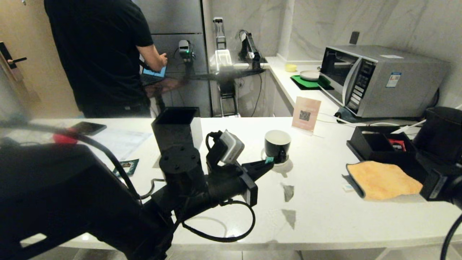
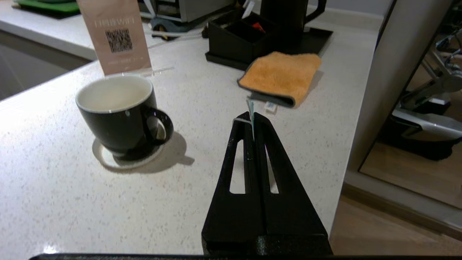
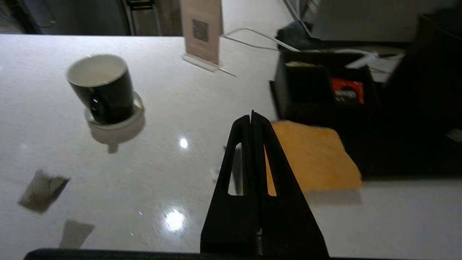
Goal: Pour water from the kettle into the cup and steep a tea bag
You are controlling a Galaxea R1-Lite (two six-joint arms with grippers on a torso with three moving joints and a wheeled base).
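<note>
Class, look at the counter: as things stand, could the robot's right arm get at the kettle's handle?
Probably yes. The right gripper hangs shut and empty above the orange cloth, and the kettle stands just behind, on the black tray; its fingers must open first.

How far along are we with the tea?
Done: nothing visible; the cup shows no tea bag or water. In hand: the left gripper is shut on a small teal tag beside the cup. The right gripper is shut and empty above the orange cloth. Left: the kettle stands unheld at the counter's right, so pouring and steeping remain.
</note>
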